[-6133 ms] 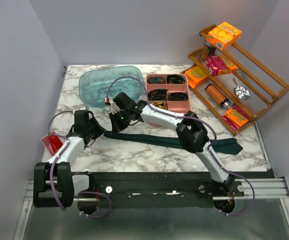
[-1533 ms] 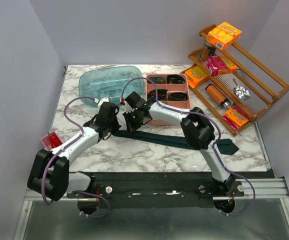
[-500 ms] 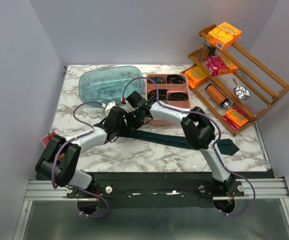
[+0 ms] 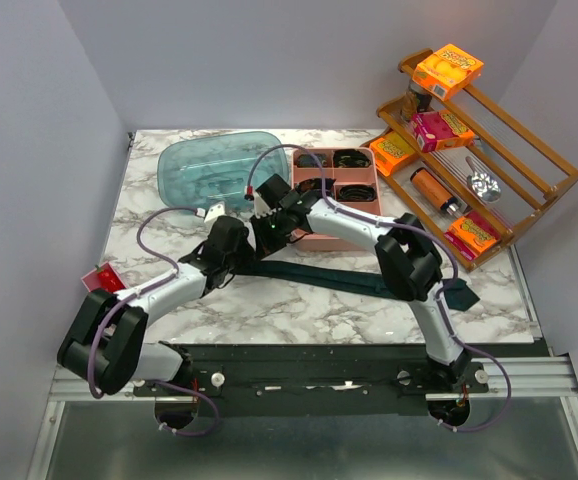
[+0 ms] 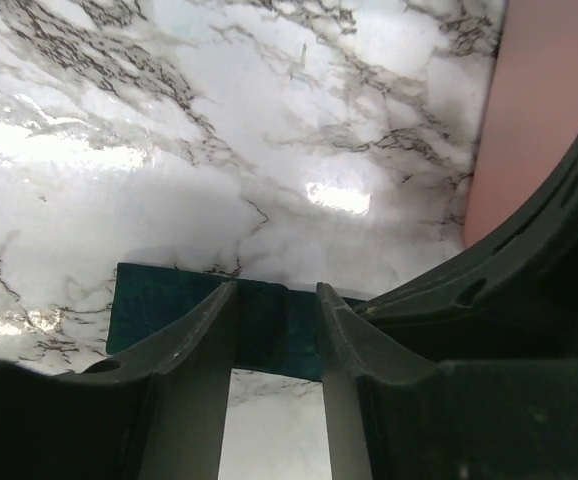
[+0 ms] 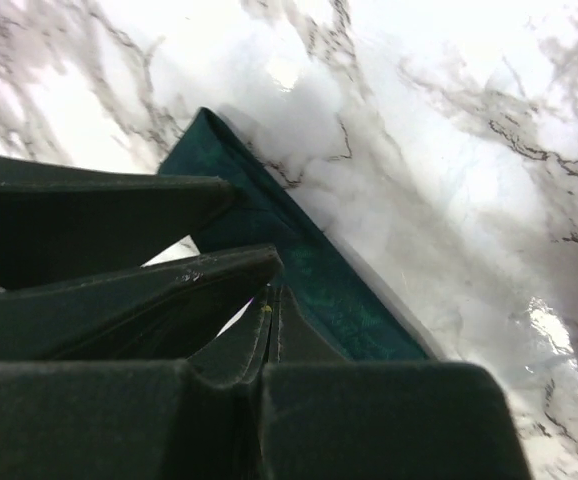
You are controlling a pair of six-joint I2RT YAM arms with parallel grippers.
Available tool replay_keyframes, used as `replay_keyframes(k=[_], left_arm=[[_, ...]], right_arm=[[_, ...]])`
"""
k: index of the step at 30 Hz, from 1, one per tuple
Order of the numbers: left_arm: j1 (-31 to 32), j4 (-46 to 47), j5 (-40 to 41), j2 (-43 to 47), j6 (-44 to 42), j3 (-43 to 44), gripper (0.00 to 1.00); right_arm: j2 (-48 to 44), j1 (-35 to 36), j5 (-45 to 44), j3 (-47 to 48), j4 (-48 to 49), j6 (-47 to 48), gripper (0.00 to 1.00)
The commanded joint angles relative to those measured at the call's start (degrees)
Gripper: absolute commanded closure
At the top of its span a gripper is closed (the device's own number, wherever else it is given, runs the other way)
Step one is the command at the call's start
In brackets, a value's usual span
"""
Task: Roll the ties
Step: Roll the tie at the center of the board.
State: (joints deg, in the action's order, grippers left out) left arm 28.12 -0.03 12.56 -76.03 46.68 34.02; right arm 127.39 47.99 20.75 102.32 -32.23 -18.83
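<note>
A long dark teal tie (image 4: 349, 280) lies flat on the marble, its wide tip (image 4: 459, 295) at the right. Its narrow end (image 5: 169, 310) sits under both grippers. My left gripper (image 4: 239, 258) (image 5: 276, 300) is open, its fingers (image 5: 204, 330) both over that end, spaced along its length. My right gripper (image 4: 267, 240) (image 6: 272, 295) is shut, its tips pressed together just over the tie (image 6: 329, 290); no fabric shows between them. The left fingers (image 6: 169, 285) cross right beside it. Several coiled ties (image 4: 349, 158) fill the pink tray (image 4: 378, 200).
A teal plastic lid (image 4: 204, 170) lies at the back left, close behind the grippers. The pink tray's wall (image 5: 539, 90) stands just right of the left gripper. A wooden rack (image 4: 529, 150) with orange and pink boxes fills the right side. A red item (image 4: 104, 278) lies at the left edge.
My left gripper has opened and now has both fingers over the tie near its narrow end. The right gripper stays shut and has edged slightly back and right.
</note>
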Motion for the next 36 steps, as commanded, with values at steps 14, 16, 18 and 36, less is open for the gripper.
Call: replay_keyframes(k=[14,16,18,36], left_arm=[[-9.8,-7.2,-2.2,12.0,1.3,-2.7,0.32],[-11.3,-6.5,-3.4,12.1,1.2,-3.9,0.32],[-12.6,-5.2,-5.3,12.1,1.3,-4.5,0.32],[-13.4,9.5,-12.6,5.9,2.8,-12.4,0.36]], right_arm=[[1.8,0.3,6.8,6.5,3.6,0.2,0.96],[2.8,0.6,6.8,6.8,3.6,0.1,0.96],[4.3,0.8,6.7,7.1,3.6,-0.1,0.96],[2.9,0.9,-1.1,-2.1,3.8,1.1,0.96]])
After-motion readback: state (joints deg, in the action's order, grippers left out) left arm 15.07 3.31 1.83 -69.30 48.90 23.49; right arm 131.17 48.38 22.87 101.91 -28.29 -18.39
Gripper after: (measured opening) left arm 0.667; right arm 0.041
